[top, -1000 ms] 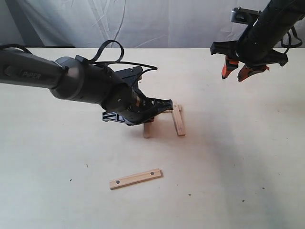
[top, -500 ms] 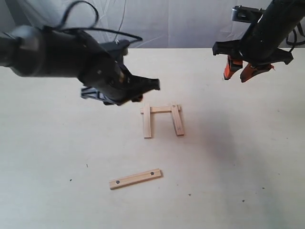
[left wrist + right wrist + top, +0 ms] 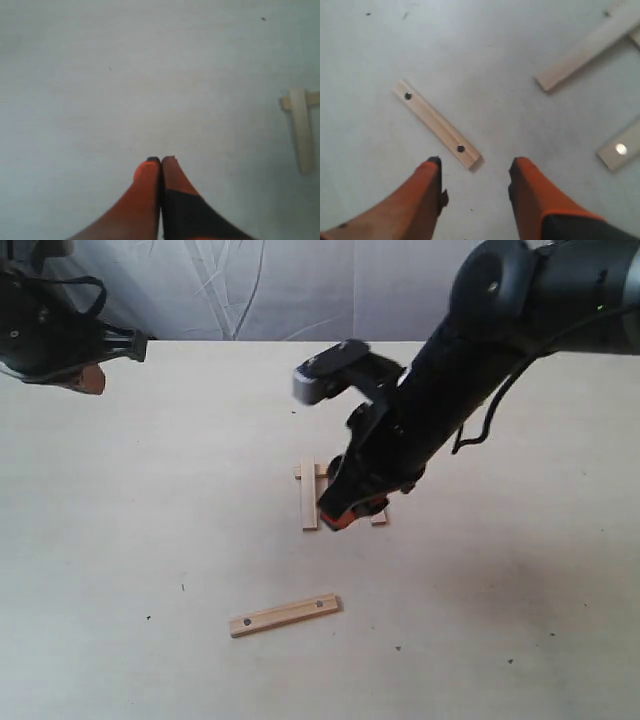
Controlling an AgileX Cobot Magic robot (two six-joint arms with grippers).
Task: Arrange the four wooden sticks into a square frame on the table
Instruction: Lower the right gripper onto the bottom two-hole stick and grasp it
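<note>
Three wooden sticks form a partial frame at the table's middle: a left stick [image 3: 309, 496], a top stick [image 3: 322, 471], and a right stick whose end [image 3: 379, 519] peeks out from under my right arm. The fourth stick [image 3: 285, 615], with a dark dot near each end, lies alone nearer the front. My right gripper [image 3: 353, 512] hovers open over the partial frame. In the right wrist view the lone stick [image 3: 436, 123] lies just beyond the open right gripper [image 3: 476, 165]. My left gripper [image 3: 90, 377] is shut and empty at the far left; the left wrist view shows it [image 3: 161, 160] over bare table.
The pale table [image 3: 520, 620] carries small dark specks. A wrinkled white cloth [image 3: 260, 285] hangs behind its far edge. The right arm [image 3: 460, 370] slants across the middle from the upper right. The left wrist view catches the frame's left stick [image 3: 302, 131] at its edge.
My left arm has pulled away from the partial frame to the far left. My right arm has swung from the upper right down over the frame, its gripper open.
</note>
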